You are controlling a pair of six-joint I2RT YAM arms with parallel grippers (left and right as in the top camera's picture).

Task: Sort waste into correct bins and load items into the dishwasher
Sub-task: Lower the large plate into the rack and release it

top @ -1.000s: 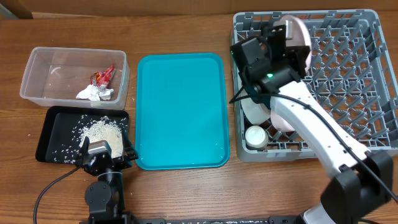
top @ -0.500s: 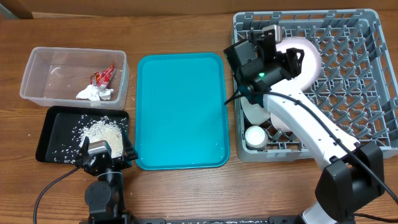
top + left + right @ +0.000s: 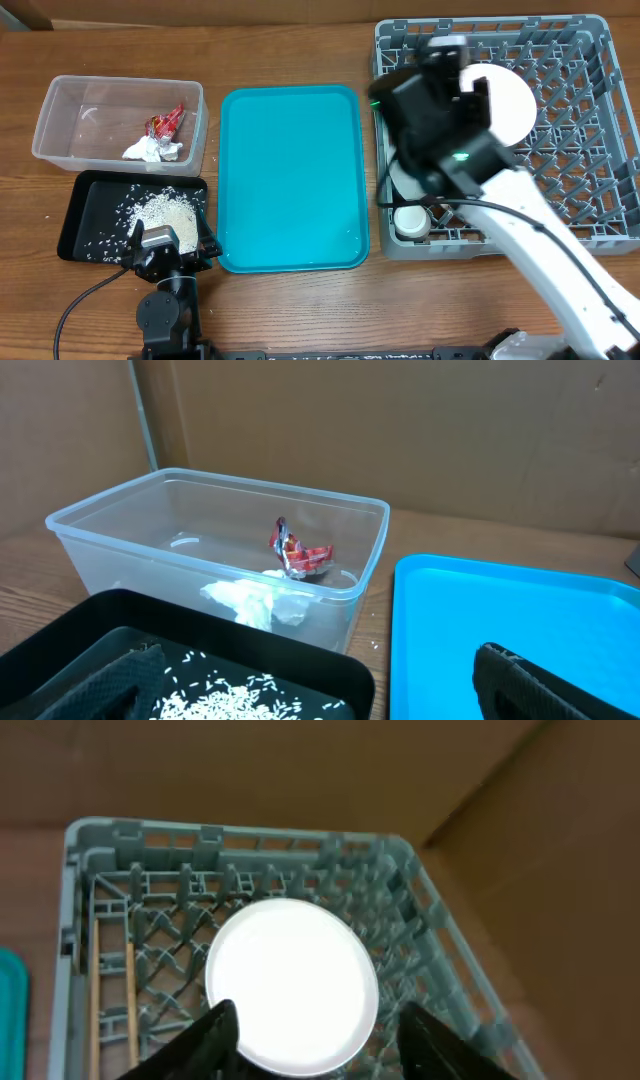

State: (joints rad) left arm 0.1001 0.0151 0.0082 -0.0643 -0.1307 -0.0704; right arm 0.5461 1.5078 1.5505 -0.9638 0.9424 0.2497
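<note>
Your right gripper [image 3: 316,1011] has opened and risen off the white plate [image 3: 497,100], which now lies in the grey dish rack [image 3: 600,200].
Its jaws stand apart above the plate, touching nothing; your left gripper [image 3: 315,660] gapes wide by the black tray [image 3: 80,215]. The rack shows one plate, one cup [image 3: 411,220], two chopsticks [image 3: 130,1005], one half-hidden white piece [image 3: 408,180]. The clear tub [image 3: 45,120] holds one red wrapper [image 3: 166,122], one tissue [image 3: 150,148]. Loading looks nearly finished.

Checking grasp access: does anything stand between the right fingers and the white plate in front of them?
Nothing visible does. The plate sits in the grey rack straight ahead of the open right gripper; the chopsticks lie aside along the rack's wall.
</note>
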